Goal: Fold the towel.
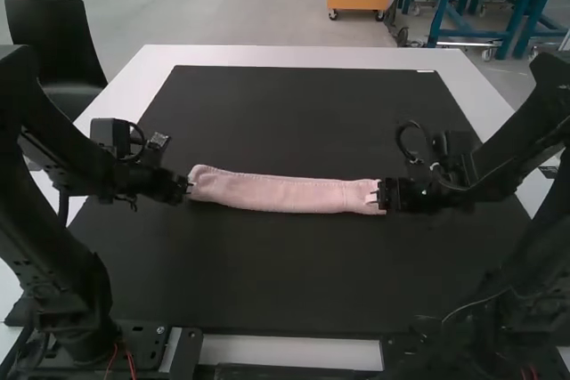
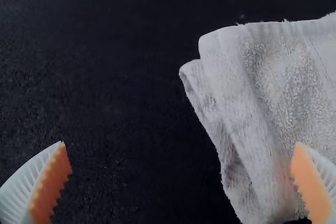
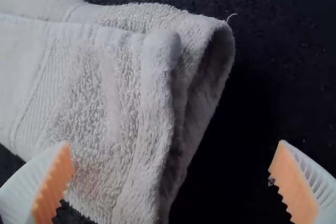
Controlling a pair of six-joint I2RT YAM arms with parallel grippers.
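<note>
Towel (image 1: 285, 194), pale pink, lies folded into a long, narrow strip running side to side over the black mat (image 1: 267, 282), between the far and near edges of the white surface (image 1: 294, 54). From the left: the left gripper (image 1: 186, 186) is at the strip's left end, its fingers wide apart, one over the towel and one over the mat. In the left wrist view, that end shows stacked layers, one jutting out past another. The strip's middle lies fairly flat, its right end slightly closer to the near edge than its left. At the right end, the layers part in a hollow fold, with a loose thread (image 3: 231, 16) sticking out. Here the right gripper (image 1: 381, 195) also has its fingers wide apart, one over the towel, the other over the mat.
</note>
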